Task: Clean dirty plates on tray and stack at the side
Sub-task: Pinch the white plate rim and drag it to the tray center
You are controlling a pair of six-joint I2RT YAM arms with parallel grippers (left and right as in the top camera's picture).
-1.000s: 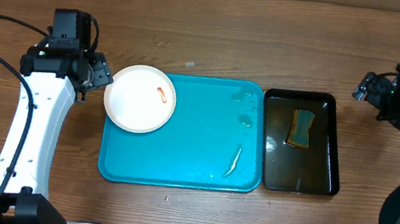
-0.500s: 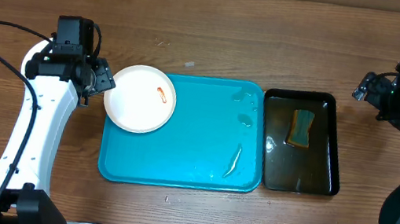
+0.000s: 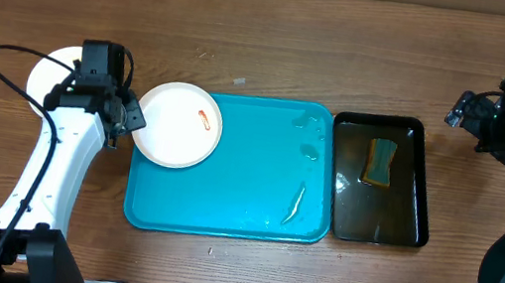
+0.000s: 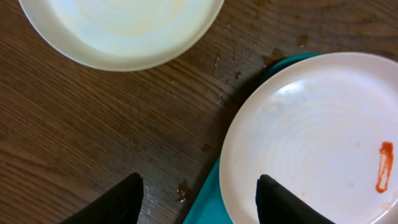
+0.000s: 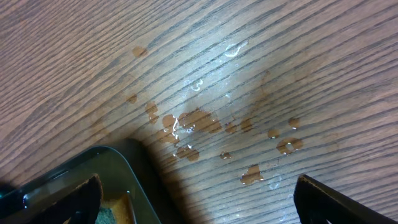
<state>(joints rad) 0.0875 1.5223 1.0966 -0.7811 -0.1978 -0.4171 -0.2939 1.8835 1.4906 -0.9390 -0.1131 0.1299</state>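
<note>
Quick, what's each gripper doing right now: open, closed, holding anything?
Left gripper: open, jaws either side of the smeared plate rim, not clamped.
Right gripper: open, holding nothing.

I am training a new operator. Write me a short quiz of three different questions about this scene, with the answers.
1. True or false: the smeared plate overhangs the tray's rim.
2. Where is the sponge? A: tray. B: black tub. C: bare table.
3. Which arm's fingers straddle that plate's edge?
Key: 1 true; 2 B; 3 left.
</note>
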